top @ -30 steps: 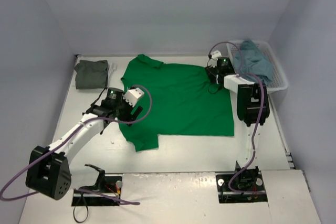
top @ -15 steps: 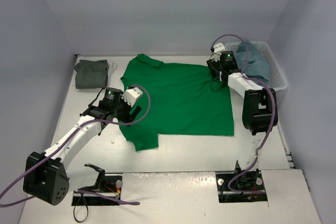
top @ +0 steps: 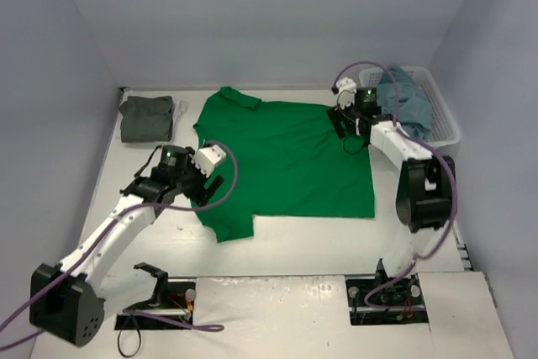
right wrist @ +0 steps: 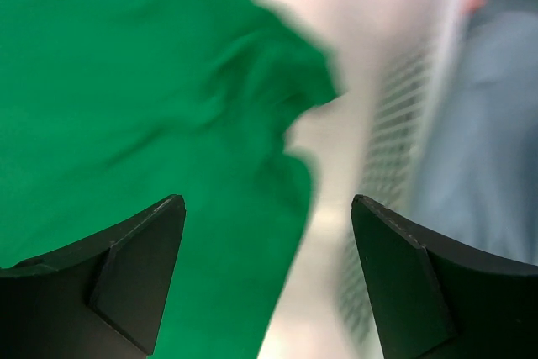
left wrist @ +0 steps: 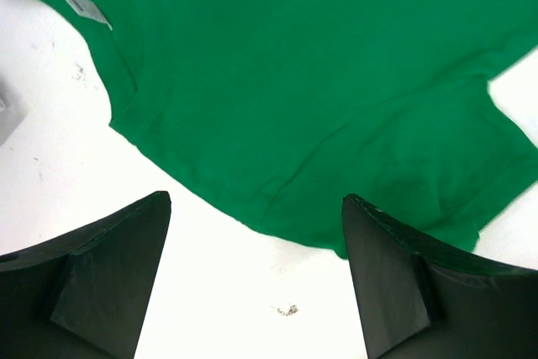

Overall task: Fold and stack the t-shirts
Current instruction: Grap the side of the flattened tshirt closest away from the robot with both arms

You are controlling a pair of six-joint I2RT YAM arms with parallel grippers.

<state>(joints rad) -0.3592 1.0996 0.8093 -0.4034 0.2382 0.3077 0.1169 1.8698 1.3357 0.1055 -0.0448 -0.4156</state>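
Your green t-shirt lies spread flat at the table's middle, collar toward 9 o'clock, laid out so both sleeves can be reached. Your left gripper hovers over its 8 o'clock edge by the shoulder, jaws wide and empty. Your right gripper hangs over the 2 o'clock hem corner, jaws equally wide, gripping nothing (that wrist view is blurred). This pairing suggests you're set to pinch opposite sides for a first fold. The folded olive-grey shirt at 10 o'clock looks like the stack's start; the light blue shirt waits in the basket at 2 o'clock.
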